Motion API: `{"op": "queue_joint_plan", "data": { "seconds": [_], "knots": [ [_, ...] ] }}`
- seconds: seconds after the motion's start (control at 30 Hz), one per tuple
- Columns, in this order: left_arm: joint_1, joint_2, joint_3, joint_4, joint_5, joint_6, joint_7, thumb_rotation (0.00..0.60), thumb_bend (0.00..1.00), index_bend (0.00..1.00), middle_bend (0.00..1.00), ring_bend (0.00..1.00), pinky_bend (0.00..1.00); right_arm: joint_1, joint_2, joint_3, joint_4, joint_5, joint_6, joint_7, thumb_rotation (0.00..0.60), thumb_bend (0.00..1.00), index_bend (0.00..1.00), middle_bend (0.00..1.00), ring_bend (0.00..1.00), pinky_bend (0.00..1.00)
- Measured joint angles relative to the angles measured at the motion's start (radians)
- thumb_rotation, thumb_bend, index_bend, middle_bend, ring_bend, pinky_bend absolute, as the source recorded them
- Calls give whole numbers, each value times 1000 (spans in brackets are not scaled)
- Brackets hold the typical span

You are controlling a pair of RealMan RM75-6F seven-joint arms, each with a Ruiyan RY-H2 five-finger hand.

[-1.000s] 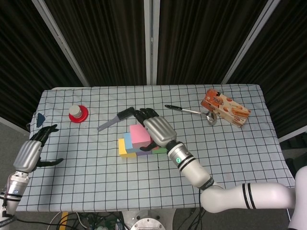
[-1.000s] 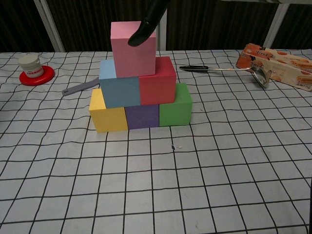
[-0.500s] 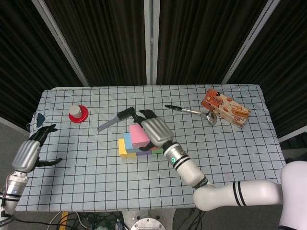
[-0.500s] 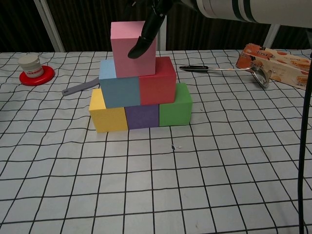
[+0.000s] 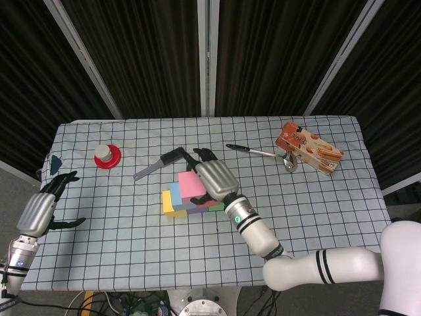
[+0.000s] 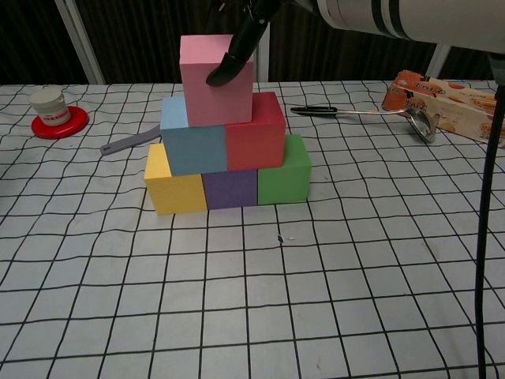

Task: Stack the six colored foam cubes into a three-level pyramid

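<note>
Pink cube: pink cube (image 6: 215,79) tops the pyramid, sitting on the blue cube (image 6: 192,142) and red cube (image 6: 256,129); its position matches the earlier frames.
Base row: yellow cube (image 6: 173,185), purple cube (image 6: 230,188), green cube (image 6: 284,174) side by side on the checked table (image 6: 316,300).
Right hand: right hand (image 5: 212,178) is over the stack's right side; in the chest view one fingertip (image 6: 218,76) touches the pink cube's front upper right.
Right hand state: closing on the pink cube to grasp it, thumb in front, fingers behind; contact of the other fingers is hidden.
Change: fingertip sits slightly higher than half a second ago; the arm has barely shifted.
Left hand: left hand (image 5: 43,207) at the table's left edge, released, fingers apart, holding nothing, same as before.
Hidden: head view has the right hand covering most of the red and green cubes; chest view cuts the hand off at the top.
Other items: red lid with white jar (image 6: 57,110), grey tool (image 6: 130,142), ladle (image 6: 371,116), snack box (image 6: 450,99), all unmoved.
</note>
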State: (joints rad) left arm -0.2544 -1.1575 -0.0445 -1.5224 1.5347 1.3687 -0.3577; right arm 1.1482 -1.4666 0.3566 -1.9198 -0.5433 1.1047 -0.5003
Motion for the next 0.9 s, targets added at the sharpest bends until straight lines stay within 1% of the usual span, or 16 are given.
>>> {"op": "queue_joint_plan", "data": {
  "seconds": [0.17, 0.9],
  "knots": [
    [0, 0, 0, 0, -1, 0, 1, 600, 11, 75, 166, 85, 199, 0, -6, -1, 5, -2, 9, -1, 600, 87, 0, 364, 0, 0],
    [-3, 1, 3, -1, -3, -11, 0, 600, 11, 75, 166, 85, 199, -4, -18, -3, 2, -5, 32, -13, 600, 91, 0, 363, 0, 0]
  ]
}}
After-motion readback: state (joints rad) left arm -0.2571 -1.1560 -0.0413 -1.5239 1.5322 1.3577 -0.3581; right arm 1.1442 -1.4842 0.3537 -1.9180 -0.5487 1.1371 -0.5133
